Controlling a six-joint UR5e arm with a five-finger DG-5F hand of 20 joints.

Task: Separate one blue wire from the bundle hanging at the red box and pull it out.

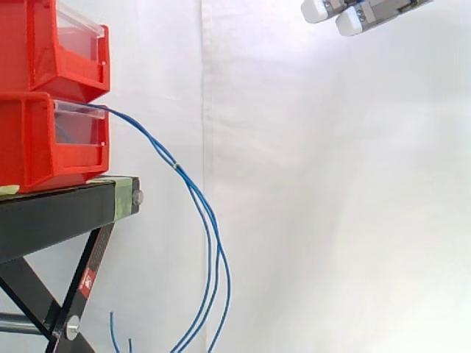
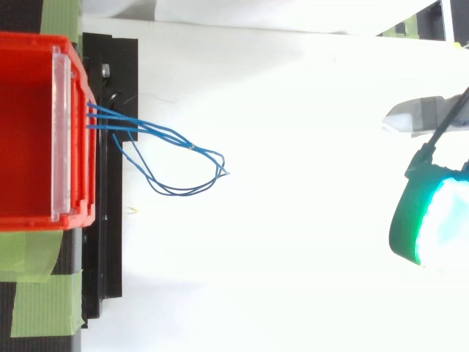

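Observation:
A bundle of thin blue wires point(image 1: 199, 202) comes out of the front of the lower red bin point(image 1: 29, 140) and hangs in long loops down past the stand. In the top view the blue wires point(image 2: 176, 139) fan out from the red bin's point(image 2: 73, 216) front edge and are joined at a small tie point(image 2: 192, 148). My hand point(image 1: 353, 15) is high at the upper right, far from the wires, with white fingertips point(image 1: 318, 10) pointing left, straight, and nothing between them. From above, the hand point(image 2: 429, 220) sits at the right edge, glowing green.
A second red bin point(image 1: 37, 44) is stacked on the lower one. Both rest on a black stand point(image 1: 59, 213) with green tape point(image 2: 44, 308) on it. A white curtain hangs behind, with open space between the hand and the wires.

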